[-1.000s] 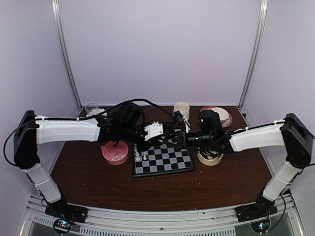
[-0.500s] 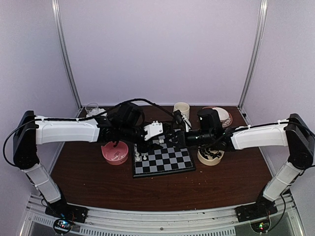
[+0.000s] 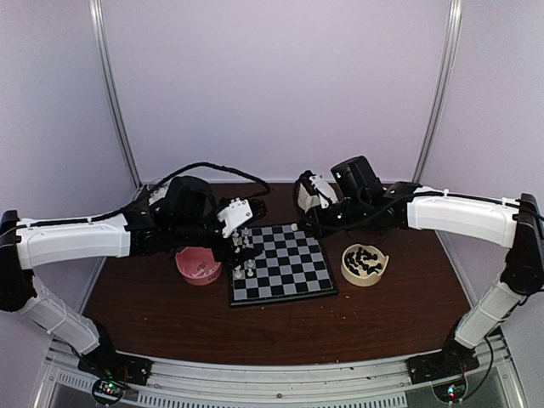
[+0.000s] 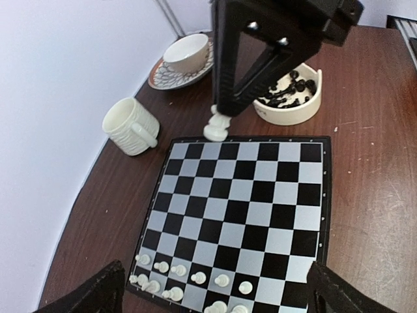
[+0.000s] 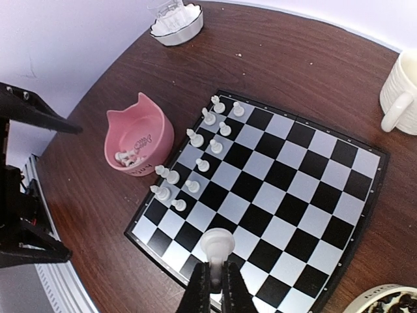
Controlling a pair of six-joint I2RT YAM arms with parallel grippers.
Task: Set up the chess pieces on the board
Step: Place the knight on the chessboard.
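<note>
Your right claw [image 5: 216, 270] pinches a white piece [image 5: 217, 244] above the board [image 5: 306, 195], cream mug [image 5: 401, 91] close beside it, while your left claw [image 4: 215, 290] gapes wide over the placed white pieces [image 4: 199, 278].

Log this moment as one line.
left gripper: open, at board | right gripper: shut on white piece | black pieces: in cream bowl

The flat square chessboard [image 4: 247, 195] is patterned in black and pale grey checks, edged by a thin black rim. The tiny plastic chess pieces [image 5: 217, 147] are coloured white, the cat-eared bowl [image 5: 163, 134] pink, the wooden table [image 4: 371, 195] dark brown.
</note>
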